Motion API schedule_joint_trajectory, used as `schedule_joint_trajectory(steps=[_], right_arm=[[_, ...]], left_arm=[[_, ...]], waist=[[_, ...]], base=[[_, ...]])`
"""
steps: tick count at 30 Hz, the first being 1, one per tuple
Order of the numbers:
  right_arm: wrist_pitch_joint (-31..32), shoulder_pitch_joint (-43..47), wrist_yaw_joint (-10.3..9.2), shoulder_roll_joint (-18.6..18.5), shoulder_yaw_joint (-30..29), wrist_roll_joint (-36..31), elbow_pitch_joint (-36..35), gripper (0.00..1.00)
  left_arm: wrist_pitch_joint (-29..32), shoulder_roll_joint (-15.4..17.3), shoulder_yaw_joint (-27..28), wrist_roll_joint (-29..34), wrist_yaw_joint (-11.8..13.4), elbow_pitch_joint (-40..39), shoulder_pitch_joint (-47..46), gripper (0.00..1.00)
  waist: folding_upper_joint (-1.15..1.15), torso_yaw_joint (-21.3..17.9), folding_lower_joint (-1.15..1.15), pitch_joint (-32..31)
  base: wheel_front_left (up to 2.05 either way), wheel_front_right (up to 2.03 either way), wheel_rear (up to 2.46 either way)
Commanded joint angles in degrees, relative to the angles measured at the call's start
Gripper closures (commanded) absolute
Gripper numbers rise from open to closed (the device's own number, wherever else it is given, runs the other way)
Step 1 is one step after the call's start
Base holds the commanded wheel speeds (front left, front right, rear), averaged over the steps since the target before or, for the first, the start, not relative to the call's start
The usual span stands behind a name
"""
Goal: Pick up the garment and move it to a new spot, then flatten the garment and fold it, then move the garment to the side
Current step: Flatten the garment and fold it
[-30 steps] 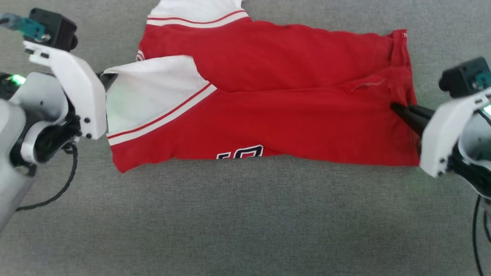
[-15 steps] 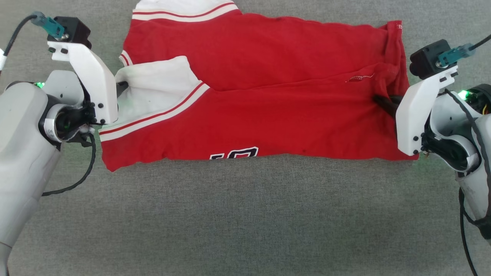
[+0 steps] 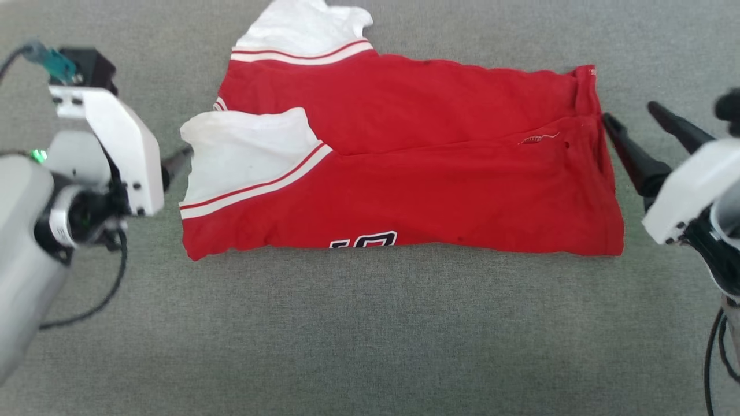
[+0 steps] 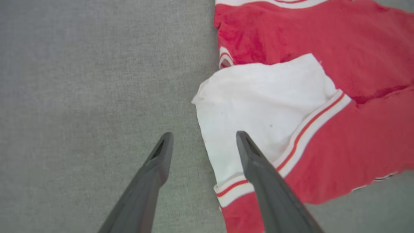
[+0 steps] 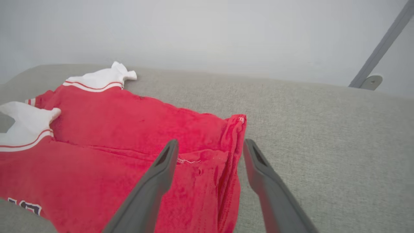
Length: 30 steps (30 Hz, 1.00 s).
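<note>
The garment (image 3: 404, 173) lies on the grey surface folded lengthwise. Its red body runs left to right, one white sleeve (image 3: 243, 150) rests on top at the left, and the other sleeve (image 3: 303, 26) sticks out at the far edge. Part of the black-and-white lettering (image 3: 363, 240) peeks out at the near edge. My left gripper (image 3: 173, 164) sits just left of the sleeve; in the left wrist view it (image 4: 203, 136) is open and empty beside the sleeve (image 4: 258, 103). My right gripper (image 3: 630, 112) is open just right of the hem, holding nothing. In the right wrist view it (image 5: 211, 142) hovers over the hem (image 5: 231, 139).
The grey fabric surface (image 3: 370, 335) spreads wide in front of the garment and on both sides. A pale wall (image 5: 207, 32) rises behind its far edge, with a slanted grey metal bar (image 5: 378, 55) at the far right. A black cable (image 3: 110, 289) hangs from the left arm.
Both grippers have let go of the garment, opened and drawn back outward. The sleeve and hem have settled flat. The head camera has shifted a little.
</note>
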Motion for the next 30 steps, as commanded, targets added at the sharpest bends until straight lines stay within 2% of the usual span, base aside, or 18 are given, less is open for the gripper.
schedule_joint_trajectory(steps=[1, 5, 8, 13, 18, 22, 26, 27, 28, 30], right_arm=[[-2.41, 2.38, -0.02, 1.50, -2.51, -1.57, -2.09, 0.00], [-5.12, 6.54, -0.02, 4.79, -7.75, -4.73, -6.20, 0.00], [-4.72, 9.45, -0.02, 7.38, -11.10, -5.78, -9.36, 0.00], [-2.95, 13.52, -0.02, 11.07, -14.38, -6.18, -13.73, 0.00], [-1.24, 15.63, -0.02, 13.19, -15.25, -6.03, -15.61, 0.00], [1.88, 17.12, -0.02, 14.07, -14.89, -6.26, -15.57, 0.00], [6.21, 17.93, -0.02, 14.24, -14.75, -7.12, -14.06, 0.00], [7.47, 17.95, -0.02, 14.43, -14.50, -7.12, -13.63, 0.00], [8.76, 17.85, -0.02, 14.55, -14.33, -7.12, -13.15, 0.00], [11.42, 17.42, -0.02, 14.72, -13.87, -7.06, -12.10, 0.00]], left_arm=[[1.06, 0.98, 0.31, -1.46, 2.41, -3.31, 3.03, 0.00], [2.85, 3.67, 0.67, -3.06, 7.13, -11.14, 8.15, 0.00], [3.28, 5.55, 1.02, -4.15, 10.31, -16.44, 11.63, 0.00], [2.75, 7.18, 1.46, -5.19, 13.35, -21.38, 15.57, 0.00], [1.66, 6.55, 1.86, -5.68, 14.06, -19.38, 17.22, 0.00], [0.34, 5.02, 2.20, -6.45, 12.50, -14.00, 16.99, 0.00], [1.47, 2.82, 0.44, -6.59, 10.35, -8.14, 16.50, 0.01], [1.80, 2.14, 0.03, -6.77, 9.75, -6.76, 16.45, 0.55], [2.27, 1.39, -0.35, -7.06, 9.17, -5.46, 16.27, 1.00], [2.51, 0.16, -0.92, -7.04, 8.26, -3.87, 15.86, 1.00]], waist=[[0.00, -0.05, 0.00, -1.10], [0.00, -0.55, 0.00, -1.83], [0.00, -0.98, 0.00, -1.88], [0.00, -1.91, 0.00, -1.34], [0.00, -2.88, 0.00, -0.53], [0.00, -3.90, 0.00, 0.26], [0.00, -4.40, 0.00, 0.81], [0.00, -4.52, 0.00, 0.98], [0.00, -4.54, 0.00, 1.12], [0.00, -4.51, 0.00, 1.42]], base=[[0.00, 0.00, 0.00], [0.00, 0.00, 0.00], [0.00, 0.00, 0.00], [0.00, 0.00, 0.00], [0.00, 0.00, 0.00], [0.00, 0.00, 0.00], [0.00, 0.00, 0.00], [0.00, 0.00, 0.00], [0.00, 0.00, 0.00], [0.00, 0.00, 0.00]])
